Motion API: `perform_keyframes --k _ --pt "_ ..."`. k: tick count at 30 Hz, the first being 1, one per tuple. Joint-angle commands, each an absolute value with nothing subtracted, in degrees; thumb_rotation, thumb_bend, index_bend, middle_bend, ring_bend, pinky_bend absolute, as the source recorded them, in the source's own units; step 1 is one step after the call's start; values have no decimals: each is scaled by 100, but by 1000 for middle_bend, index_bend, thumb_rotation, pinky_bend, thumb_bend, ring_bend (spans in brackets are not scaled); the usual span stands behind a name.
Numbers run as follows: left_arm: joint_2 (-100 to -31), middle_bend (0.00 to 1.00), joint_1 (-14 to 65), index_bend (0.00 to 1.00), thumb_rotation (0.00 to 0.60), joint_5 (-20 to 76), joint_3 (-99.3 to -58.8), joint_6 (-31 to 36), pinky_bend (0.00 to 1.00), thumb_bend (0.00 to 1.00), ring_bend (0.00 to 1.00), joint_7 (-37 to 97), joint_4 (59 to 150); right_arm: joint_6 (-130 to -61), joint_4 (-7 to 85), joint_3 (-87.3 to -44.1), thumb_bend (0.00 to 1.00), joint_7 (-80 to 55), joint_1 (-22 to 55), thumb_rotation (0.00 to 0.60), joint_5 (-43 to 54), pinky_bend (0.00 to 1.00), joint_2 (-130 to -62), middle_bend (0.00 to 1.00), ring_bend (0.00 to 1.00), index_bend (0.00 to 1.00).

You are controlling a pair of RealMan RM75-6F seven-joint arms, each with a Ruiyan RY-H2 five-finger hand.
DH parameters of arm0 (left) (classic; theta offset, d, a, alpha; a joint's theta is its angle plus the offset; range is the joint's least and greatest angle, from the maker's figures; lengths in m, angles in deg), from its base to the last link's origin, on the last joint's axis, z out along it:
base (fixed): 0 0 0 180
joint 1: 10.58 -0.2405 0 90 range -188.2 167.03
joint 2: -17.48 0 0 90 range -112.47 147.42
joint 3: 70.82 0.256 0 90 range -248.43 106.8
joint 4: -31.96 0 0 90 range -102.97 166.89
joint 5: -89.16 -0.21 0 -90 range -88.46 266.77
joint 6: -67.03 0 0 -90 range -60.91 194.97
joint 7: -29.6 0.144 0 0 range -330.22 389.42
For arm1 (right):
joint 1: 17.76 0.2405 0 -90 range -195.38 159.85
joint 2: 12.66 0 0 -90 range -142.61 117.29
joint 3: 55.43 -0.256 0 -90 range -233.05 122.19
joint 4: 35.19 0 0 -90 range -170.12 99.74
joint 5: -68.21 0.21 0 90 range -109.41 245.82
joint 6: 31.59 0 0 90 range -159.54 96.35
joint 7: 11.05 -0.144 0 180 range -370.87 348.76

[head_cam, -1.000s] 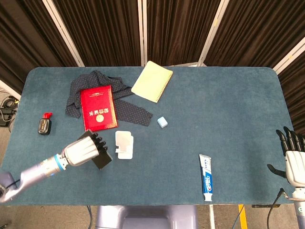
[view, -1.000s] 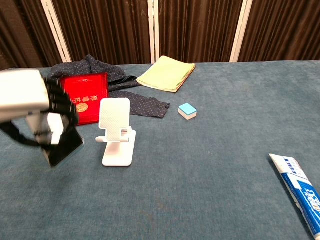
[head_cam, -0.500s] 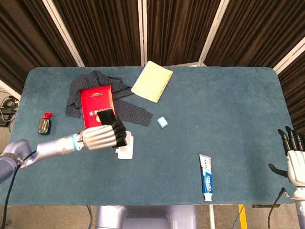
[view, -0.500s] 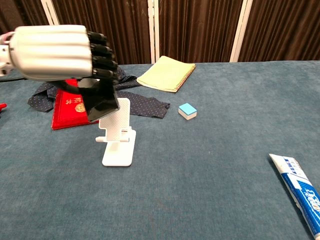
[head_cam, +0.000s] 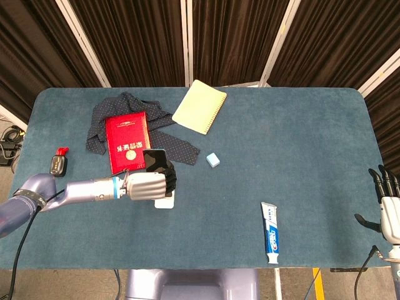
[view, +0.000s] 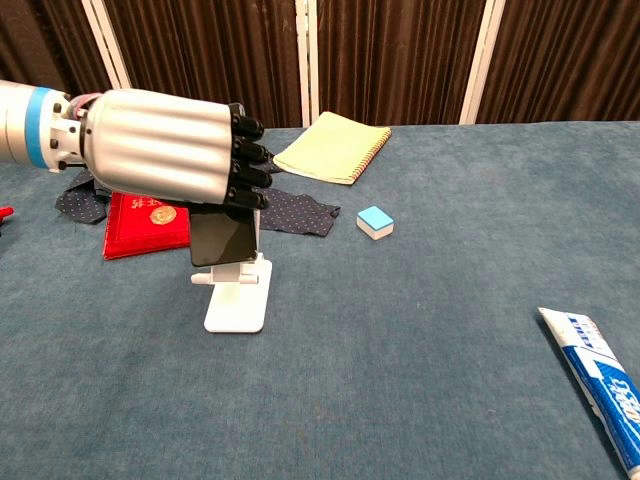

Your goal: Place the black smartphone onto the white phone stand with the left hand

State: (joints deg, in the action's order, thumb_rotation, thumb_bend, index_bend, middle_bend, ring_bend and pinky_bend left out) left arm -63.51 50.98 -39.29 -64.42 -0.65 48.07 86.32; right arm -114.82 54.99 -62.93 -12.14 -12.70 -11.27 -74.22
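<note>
My left hand (head_cam: 149, 185) (view: 170, 148) grips the black smartphone (head_cam: 154, 158) (view: 224, 238) and holds it upright against the front of the white phone stand (head_cam: 165, 201) (view: 236, 304). The phone's lower edge sits about at the stand's small lip, and the phone hides the stand's back plate in the chest view. Whether the phone rests on the lip I cannot tell. My right hand (head_cam: 387, 206) hangs at the far right table edge, fingers apart, holding nothing.
Left of the stand lies a red booklet (head_cam: 128, 141) on a dark dotted cloth (head_cam: 139, 106). A yellow notepad (head_cam: 199, 106), a small blue eraser (head_cam: 213, 160), a toothpaste tube (head_cam: 270, 232) and a black key fob (head_cam: 58, 165) also lie on the table (head_cam: 300, 144).
My left hand lifted the phone from low on the table left of the stand, swung right and now holds it upright against the stand's front. The right hand has stayed about where it was.
</note>
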Motion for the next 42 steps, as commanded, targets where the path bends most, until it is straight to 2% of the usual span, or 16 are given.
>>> perform_keyframes --k 1,16,32,37,42 --pt "-6356 376 5168 524 600 -3890 -6419 77 360 0 398 4917 8769 -11485 5500 -6298 0 -1254 -1276 600 -1123 0 -7408 0 0 0" --pt "-6223 370 5318 520 600 -3753 -6316 490 357 0 393 5221 9103 -11483 5455 -6301 0 -1434 -1292 600 -1140 0 -7356 0 0 0" --pt "-6216 356 5363 506 600 -3688 -6190 527 346 0 377 5328 9164 -11490 5467 -6302 0 -1438 -1295 600 -1144 0 -7352 0 0 0" --pt "-6243 325 5372 482 600 -3667 -6158 541 329 0 346 5356 9175 -11496 5470 -6306 0 -1472 -1301 600 -1144 0 -7338 0 0 0" --pt "-6245 210 5395 390 600 -3665 -6122 549 276 0 234 5375 9192 -11511 5469 -6307 0 -1500 -1311 600 -1148 0 -7327 0 0 0"
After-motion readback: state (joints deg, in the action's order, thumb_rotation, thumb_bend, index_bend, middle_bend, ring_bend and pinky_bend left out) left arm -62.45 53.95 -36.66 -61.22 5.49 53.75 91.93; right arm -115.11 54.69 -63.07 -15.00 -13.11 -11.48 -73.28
